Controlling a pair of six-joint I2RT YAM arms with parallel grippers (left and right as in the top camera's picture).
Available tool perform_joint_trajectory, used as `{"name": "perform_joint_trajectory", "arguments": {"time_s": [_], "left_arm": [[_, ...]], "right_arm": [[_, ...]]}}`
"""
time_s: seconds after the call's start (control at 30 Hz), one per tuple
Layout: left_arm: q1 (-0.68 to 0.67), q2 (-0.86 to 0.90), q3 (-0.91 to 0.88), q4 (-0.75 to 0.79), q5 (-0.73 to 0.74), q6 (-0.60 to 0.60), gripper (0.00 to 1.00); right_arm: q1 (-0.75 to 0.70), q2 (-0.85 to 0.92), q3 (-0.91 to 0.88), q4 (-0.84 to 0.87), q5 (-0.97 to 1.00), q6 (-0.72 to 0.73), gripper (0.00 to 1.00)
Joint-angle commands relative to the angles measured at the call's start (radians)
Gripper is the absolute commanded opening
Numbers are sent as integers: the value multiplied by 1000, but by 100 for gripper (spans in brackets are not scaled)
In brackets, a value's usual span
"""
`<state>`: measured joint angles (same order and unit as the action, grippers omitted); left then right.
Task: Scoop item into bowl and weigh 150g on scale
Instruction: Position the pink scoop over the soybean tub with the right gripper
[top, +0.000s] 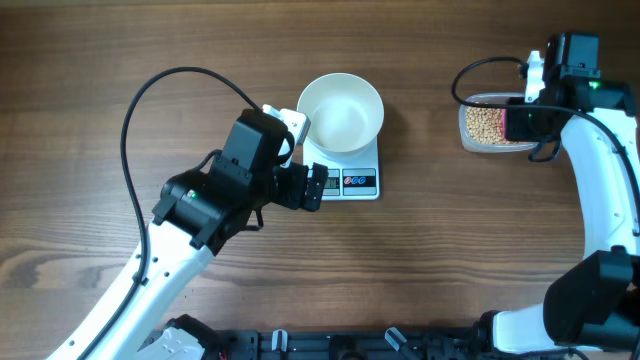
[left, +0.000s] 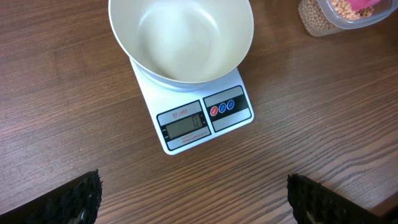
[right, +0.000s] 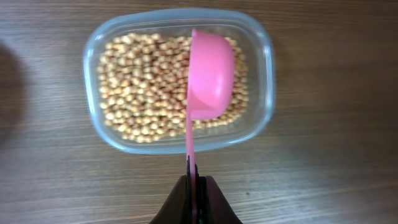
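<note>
1. The table (top: 100, 60) is dark wood grain and lies under both sets of jaws.
2. The left gripper (left: 196, 196) hangs over bare wood with its jaws spread wide and nothing between them. Only the two dark fingertips show, at the bottom corners of the left wrist view.
3. The right gripper (right: 194, 190) has its jaws pinched tight on the thin handle of the scoop.
4. The bowl (left: 180, 50) is white and empty. It sits on the scale, straight ahead of the left jaws and beyond the display.
5. The tub (right: 261, 62) is clear plastic with rounded corners and lies directly ahead of the right jaws, well apart from the left ones.
6. The scale (left: 231, 121) is white, and its front edge faces the left jaws.
   - Small red lettering above the grey display reads "SF-400".
   - The display digits are too faint to read.
   - Beside the display sit one red and two blue round buttons.
7. The scoop (right: 211, 74) is pink. Its cup reaches out from the right jaws over the tub, and its handle is seen edge-on.
8. The beans (right: 143, 87) are tan and fill the tub floor ahead of the right jaws.
</note>
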<state>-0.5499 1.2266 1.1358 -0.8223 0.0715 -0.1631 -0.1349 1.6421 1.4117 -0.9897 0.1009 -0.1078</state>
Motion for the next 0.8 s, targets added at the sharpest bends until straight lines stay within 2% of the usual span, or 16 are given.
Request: {"name": "perform_joint_trajectory", "arguments": {"time_s": [0.0,0.4,0.77], "left_arm": [[-3,-7,-5,2,-17,-10,100],[-3,-7,-5,2,-17,-10,100],[-3,-7,-5,2,-17,-10,100]], "right_arm": [[-3,32,-7,2,-121,-51,4],[-3,80,-13,-18,-161,-47,4],[-3,80,-13,-55,-290,-41,4]]}}
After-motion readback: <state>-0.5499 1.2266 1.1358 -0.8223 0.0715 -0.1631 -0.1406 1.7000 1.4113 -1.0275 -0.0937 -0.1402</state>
